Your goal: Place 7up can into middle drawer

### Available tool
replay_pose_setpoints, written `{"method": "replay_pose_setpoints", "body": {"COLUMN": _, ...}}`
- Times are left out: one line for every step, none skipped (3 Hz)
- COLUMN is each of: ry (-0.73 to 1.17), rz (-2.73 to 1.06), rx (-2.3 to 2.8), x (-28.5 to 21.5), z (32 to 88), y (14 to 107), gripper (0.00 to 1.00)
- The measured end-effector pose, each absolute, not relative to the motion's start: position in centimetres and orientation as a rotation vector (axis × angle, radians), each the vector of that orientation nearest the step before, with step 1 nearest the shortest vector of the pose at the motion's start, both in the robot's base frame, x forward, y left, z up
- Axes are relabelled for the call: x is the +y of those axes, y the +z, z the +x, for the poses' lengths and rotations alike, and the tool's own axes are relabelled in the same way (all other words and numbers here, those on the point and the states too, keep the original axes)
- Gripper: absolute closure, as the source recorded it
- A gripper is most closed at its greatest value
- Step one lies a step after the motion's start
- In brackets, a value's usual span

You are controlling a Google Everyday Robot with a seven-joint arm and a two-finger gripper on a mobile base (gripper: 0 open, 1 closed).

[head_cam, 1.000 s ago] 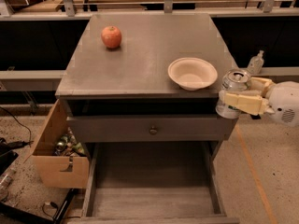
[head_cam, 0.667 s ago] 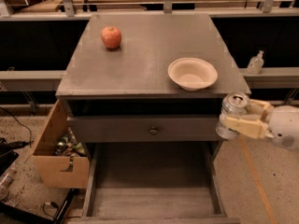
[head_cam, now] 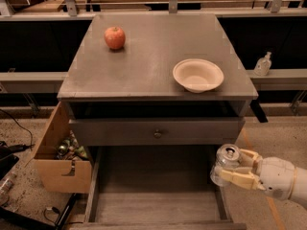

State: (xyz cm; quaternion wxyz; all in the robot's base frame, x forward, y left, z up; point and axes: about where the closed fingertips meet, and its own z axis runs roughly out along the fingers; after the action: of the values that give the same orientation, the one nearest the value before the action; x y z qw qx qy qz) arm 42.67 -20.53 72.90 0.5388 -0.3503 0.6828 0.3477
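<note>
The 7up can (head_cam: 225,163) is a small silvery can with a shiny top, held upright in my gripper (head_cam: 236,166) at the lower right. The gripper is shut on the can, one cream finger in front of it and one behind. The can hangs over the right wall of the middle drawer (head_cam: 153,205), which is pulled out wide below the cabinet, with a bare grey plank floor.
An apple (head_cam: 115,37) and a white bowl (head_cam: 198,74) sit on the cabinet top (head_cam: 148,56). A closed drawer front with a round knob (head_cam: 157,134) is above the open drawer. A tan cardboard box (head_cam: 60,162) stands at the left. A clear pump bottle (head_cam: 263,64) stands at the right.
My gripper has carried the can down from beside the cabinet top's right edge to the level of the open middle drawer's right side.
</note>
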Motion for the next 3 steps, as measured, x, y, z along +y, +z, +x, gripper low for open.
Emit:
{"method": "replay_pose_setpoints", "body": {"ry": 0.892, "rz": -0.888, "rx": 1.621, "x": -17.6, "z": 40.6, "y": 67.6, "gripper": 1.00}}
{"method": "replay_pose_setpoints", "body": {"ry": 0.892, "rz": -0.888, "rx": 1.621, "x": -17.6, "z": 40.6, "y": 67.6, "gripper": 1.00}}
{"method": "replay_pose_setpoints", "body": {"ry": 0.876, "rz": -0.923, "rx": 1.617, "x": -14.5, "z": 41.5, "y": 66.5, "gripper": 1.00}}
